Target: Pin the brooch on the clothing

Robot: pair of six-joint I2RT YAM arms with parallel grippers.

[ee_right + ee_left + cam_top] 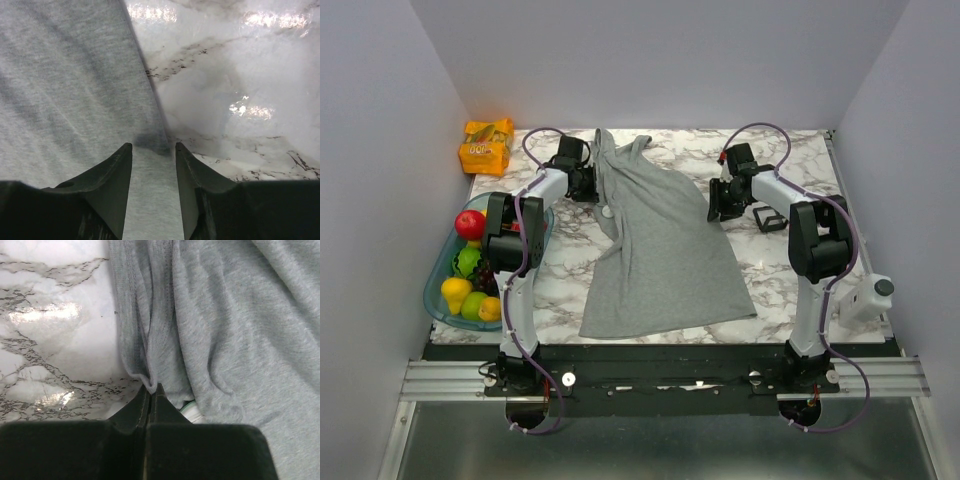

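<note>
The light-grey tank top (665,250) lies spread on the marble table, its straps bunched at the far left. My left gripper (590,188) is shut on a fold of its left edge; in the left wrist view the jaws (151,387) pinch the cloth (235,330). A small round pale piece with a green rim (192,411) peeks from under the cloth beside the jaws, also a pale dot in the top view (607,211); I cannot tell if it is the brooch. My right gripper (725,205) is open, straddling the top's right edge (75,90), jaws (153,146) apart.
A clear blue bowl (436,296) of fruit sits at the left edge. An orange snack packet (487,145) lies at the far left corner. A small black frame (771,220) stands by the right arm. A white bottle (871,296) is at the right edge.
</note>
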